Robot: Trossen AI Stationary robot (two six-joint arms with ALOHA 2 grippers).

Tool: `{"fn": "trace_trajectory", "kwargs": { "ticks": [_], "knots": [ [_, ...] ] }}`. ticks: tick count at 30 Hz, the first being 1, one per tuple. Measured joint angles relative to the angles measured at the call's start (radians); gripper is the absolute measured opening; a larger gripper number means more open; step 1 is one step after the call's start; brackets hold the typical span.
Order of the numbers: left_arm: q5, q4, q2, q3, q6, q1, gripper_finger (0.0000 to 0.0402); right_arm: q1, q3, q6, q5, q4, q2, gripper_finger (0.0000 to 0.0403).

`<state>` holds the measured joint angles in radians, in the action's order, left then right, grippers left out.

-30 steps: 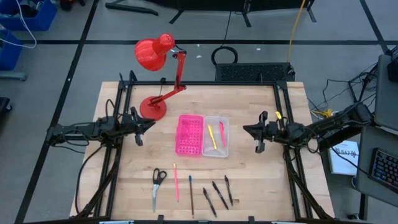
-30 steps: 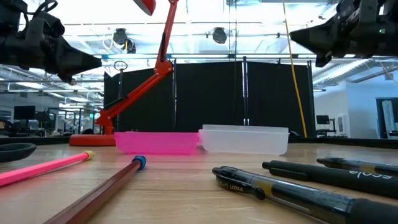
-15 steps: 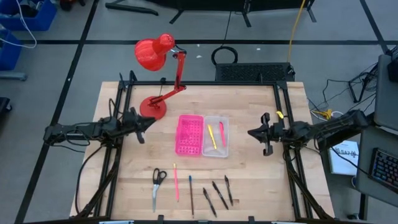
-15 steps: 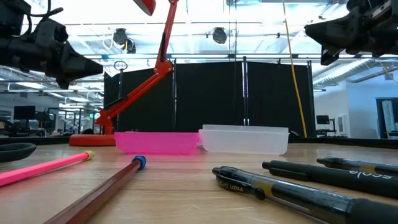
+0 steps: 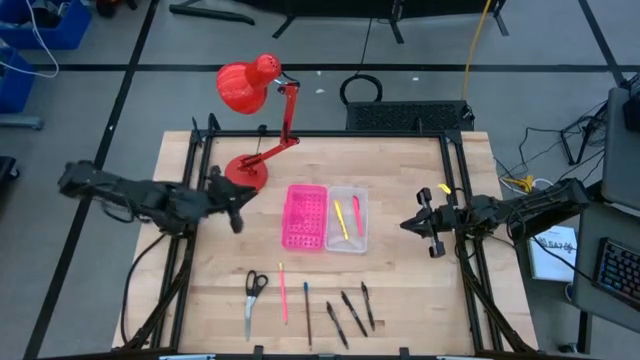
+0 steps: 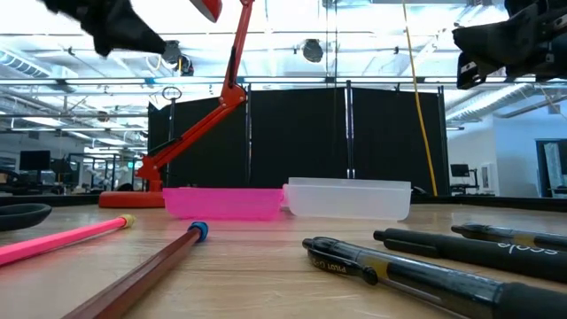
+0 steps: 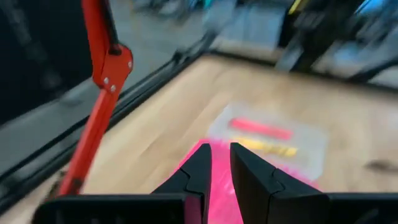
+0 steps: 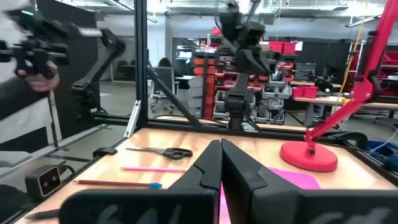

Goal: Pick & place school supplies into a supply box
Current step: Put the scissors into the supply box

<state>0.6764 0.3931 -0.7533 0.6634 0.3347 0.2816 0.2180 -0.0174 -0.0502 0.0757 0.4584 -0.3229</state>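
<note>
The supply box lies open mid-table, with a pink gridded half and a clear tray. In the tray lie a yellow pen and a pink pen. Near the near edge the scissors, a pink pencil, a brown pencil and three black pens lie flat on the wood. My left gripper hovers high, left of the box, open by a narrow gap and empty. My right gripper hovers right of the box, shut and empty.
A red desk lamp stands with its base at the far left, close to my left gripper, its arm leaning over the far edge. Bare wood lies on both sides of the box. A person's hand shows beyond the table.
My left arm has risen and reached a little toward the box; in the low view its gripper has climbed to the picture's top. My right gripper has drawn back toward the table's right edge and shifted toward the near edge. The supplies and the box have stayed put.
</note>
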Motion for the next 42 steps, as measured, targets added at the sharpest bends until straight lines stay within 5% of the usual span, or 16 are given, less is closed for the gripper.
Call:
{"fn": "trace_trajectory", "kwargs": {
  "ticks": [5,12,17,22,27,35,42],
  "knots": [
    [0.111,0.469,-0.350,0.358,0.372,0.117,0.0065,0.000,0.000,0.000,0.000,0.000,-0.002,0.0000],
    [-0.050,0.877,-0.676,0.706,0.824,0.274,0.0065,0.000,0.000,-0.077,0.000,-0.008,-0.002,0.0000],
    [-0.100,1.002,-0.806,0.831,1.226,0.387,0.0065,0.000,0.000,-0.091,0.000,-0.034,-0.002,0.0000],
    [-0.131,1.017,-0.873,0.836,1.466,0.475,0.0065,0.000,0.000,-0.085,0.001,-0.054,-0.002,0.0000],
    [-0.162,1.041,-0.951,0.836,1.615,0.492,0.0065,0.000,0.000,-0.085,0.001,-0.108,-0.002,0.0000],
    [-0.274,1.053,-1.066,0.836,1.575,0.400,0.0069,0.000,0.000,-0.048,0.001,-0.197,-0.002,0.0000],
    [-0.368,0.973,-1.154,0.836,1.468,0.321,0.0141,0.000,0.000,-0.040,0.001,-0.225,-0.002,0.0000]
  ]
}}
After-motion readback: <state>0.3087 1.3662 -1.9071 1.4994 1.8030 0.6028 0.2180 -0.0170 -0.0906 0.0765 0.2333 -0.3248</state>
